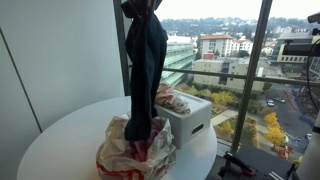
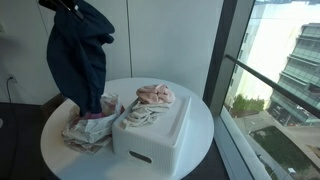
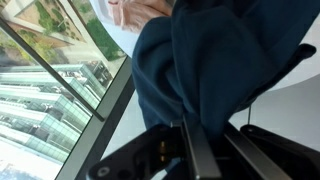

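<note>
A dark blue garment (image 1: 146, 70) is gripped at its top by the claw (image 1: 140, 6), which is closed on the fabric. The garment hangs straight down from the claw, well above a round white table (image 1: 60, 135). In an exterior view the claw (image 2: 68, 6) is seen at the upper edge of the frame, with the garment (image 2: 78, 60) bunched and draped directly beneath it.

The lower end of the garment reaches down to a crumpled white bag with red print lying on the table; whether the two touch cannot be told. Just beside that bag stands a white box (image 2: 150, 140), on which a pink cloth (image 2: 156, 95) and a cream cloth (image 2: 138, 117) are laid.

In the wrist view the claw (image 3: 205, 138) enters from the bottom edge. Its fingers (image 3: 192, 150) are set close together with the blue fabric (image 3: 220, 60) caught between them and filling most of the frame beyond. A large window (image 1: 240, 60) with buildings outside is seen behind the table.
</note>
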You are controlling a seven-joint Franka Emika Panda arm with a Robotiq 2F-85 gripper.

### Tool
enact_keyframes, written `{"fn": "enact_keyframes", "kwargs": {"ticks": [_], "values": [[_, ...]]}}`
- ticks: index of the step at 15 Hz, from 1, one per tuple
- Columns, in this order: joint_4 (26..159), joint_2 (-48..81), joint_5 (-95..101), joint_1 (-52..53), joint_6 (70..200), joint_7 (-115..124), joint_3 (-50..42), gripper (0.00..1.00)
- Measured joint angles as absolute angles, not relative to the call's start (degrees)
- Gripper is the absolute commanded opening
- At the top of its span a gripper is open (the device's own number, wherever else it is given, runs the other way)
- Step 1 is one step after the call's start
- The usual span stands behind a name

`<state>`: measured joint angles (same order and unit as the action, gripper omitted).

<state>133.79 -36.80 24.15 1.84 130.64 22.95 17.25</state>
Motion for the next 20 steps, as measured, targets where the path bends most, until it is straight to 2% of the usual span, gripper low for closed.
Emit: {"fn": "enact_keyframes", "kwargs": {"ticks": [6,11,20], "values": [[134.5,-26.5,23.2,2.0,133.3,18.7,15.7,0.02],[134.1,-19.1,23.1,4.4,140.8,15.2,16.1,0.02],[137.2,-14.7,11.5,6.0,143.4,3.4,10.4,0.02]]}}
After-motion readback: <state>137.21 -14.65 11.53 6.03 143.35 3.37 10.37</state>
